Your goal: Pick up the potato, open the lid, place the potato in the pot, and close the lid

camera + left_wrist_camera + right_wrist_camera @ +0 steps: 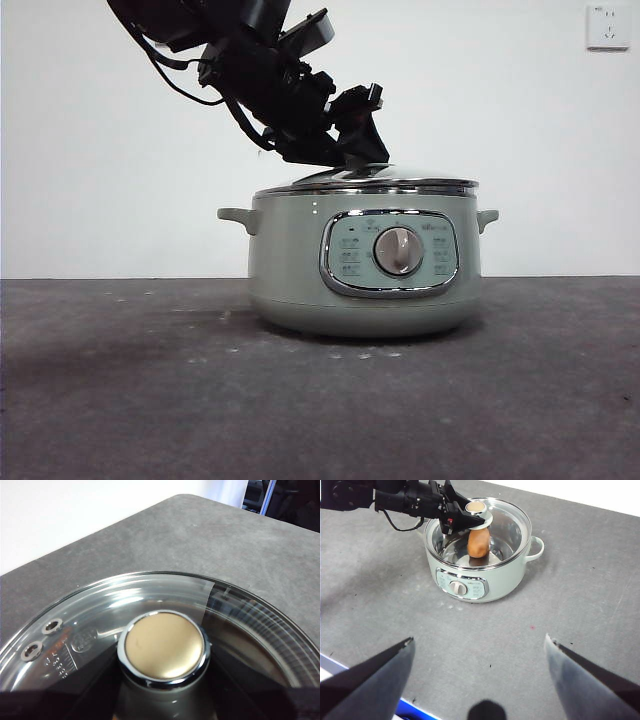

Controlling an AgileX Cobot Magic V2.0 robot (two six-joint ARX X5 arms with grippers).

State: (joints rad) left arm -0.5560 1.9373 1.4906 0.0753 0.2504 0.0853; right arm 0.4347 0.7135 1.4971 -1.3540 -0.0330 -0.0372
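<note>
The pale green pot [300, 260] stands mid-table with its dial facing the front camera. The glass lid [420, 176] lies on the pot's rim. My left gripper [360, 150] comes down from the upper left and is shut on the lid's knob [164, 646], with a dark jaw on each side of it. In the right wrist view the left gripper [465, 515] holds the knob over the pot [505, 580], and the orange-brown potato [478, 542] shows through the lid [512, 517], standing inside the pot. My right gripper [479, 639] is open and empty, high above the table in front of the pot.
The dark grey table [120, 380] stretches around the pot. A white wall stands behind it, with a socket [608, 26] at the upper right. The left arm's cables hang above the pot's left side.
</note>
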